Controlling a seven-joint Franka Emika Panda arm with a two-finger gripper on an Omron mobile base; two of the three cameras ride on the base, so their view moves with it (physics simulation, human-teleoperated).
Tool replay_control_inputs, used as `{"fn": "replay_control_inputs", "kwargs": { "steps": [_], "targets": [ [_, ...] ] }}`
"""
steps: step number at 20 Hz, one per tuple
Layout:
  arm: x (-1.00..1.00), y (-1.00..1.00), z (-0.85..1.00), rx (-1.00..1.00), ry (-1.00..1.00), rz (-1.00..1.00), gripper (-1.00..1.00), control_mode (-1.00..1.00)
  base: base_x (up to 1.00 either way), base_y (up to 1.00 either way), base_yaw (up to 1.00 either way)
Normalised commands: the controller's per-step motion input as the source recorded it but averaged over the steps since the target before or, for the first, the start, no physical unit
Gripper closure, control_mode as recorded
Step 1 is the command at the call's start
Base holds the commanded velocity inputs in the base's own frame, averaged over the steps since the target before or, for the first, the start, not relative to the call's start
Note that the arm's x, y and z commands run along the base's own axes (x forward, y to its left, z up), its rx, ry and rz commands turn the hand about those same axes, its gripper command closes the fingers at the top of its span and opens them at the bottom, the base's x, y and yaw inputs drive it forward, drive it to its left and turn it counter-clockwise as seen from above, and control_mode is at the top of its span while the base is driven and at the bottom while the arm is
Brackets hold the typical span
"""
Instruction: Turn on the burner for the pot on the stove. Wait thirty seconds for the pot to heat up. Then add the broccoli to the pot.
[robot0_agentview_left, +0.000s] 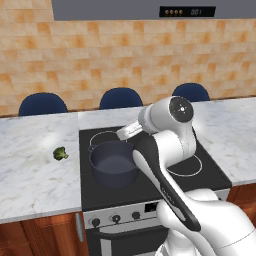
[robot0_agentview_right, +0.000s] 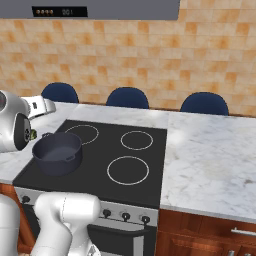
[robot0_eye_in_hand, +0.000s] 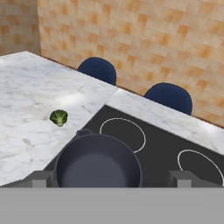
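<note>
While the pot (robot0_agentview_left: 114, 163) stands front left on the stove, chairs (robot0_agentview_left: 120, 98) line the counter (robot0_agentview_left: 35, 170).

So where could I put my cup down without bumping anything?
The marble counter right of the stove is bare. Left of it, only the broccoli sits. The front-left ring is crowded: the pot fills it.

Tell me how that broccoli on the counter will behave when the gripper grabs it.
The broccoli looks small and bumpy, so it is probably light and may roll or skid on the smooth marble counter if nudged. Its rounded head likely gives a little under the fingers, so a centred pinch seems safest.
</note>
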Motion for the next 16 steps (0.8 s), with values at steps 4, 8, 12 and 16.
{"fn": "replay_control_inputs", "kwargs": {
  "steps": [4, 8, 12, 16],
  "targets": [
    [0.0, 0.0, 0.0, 0.0, 0.0, 0.0, -1.0, -1.0, 0.0, 0.0, 0.0],
    [0.0, 0.0, 0.0, 0.0, 0.0, 0.0, -1.0, -1.0, 0.0, 0.0, 0.0],
    [0.0, 0.0, 0.0, 0.0, 0.0, 0.0, -1.0, -1.0, 0.0, 0.0, 0.0],
    [0.0, 0.0, 0.0, 0.0, 0.0, 0.0, -1.0, -1.0, 0.0, 0.0, 0.0]
  ]
}}
